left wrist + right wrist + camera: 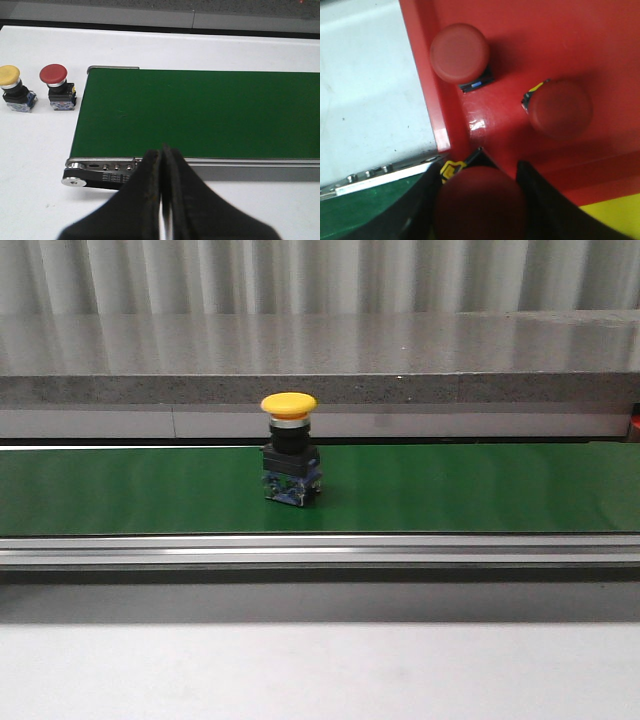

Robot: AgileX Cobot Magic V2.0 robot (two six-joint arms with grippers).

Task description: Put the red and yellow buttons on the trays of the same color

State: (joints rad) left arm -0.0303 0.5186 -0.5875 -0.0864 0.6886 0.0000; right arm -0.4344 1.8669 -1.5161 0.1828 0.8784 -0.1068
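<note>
A yellow button [289, 458] stands upright on the green belt [480, 488] in the front view; neither gripper shows there. My left gripper [163, 165] is shut and empty, over the belt's near rail. Beyond the belt's end, a yellow button [12, 88] and a red button [56, 85] stand on the white table. My right gripper [477, 170] is shut on a red button [480, 205] above the red tray [520, 30]. Two red buttons [459, 54] [560, 109] sit in that tray. A corner of the yellow tray [615, 217] shows beside it.
The belt's end roller lies off to the left of the left fingers. In the right wrist view the belt's end [360, 210] meets the red tray's rim [427, 85]. A grey ledge [320, 365] runs behind the belt.
</note>
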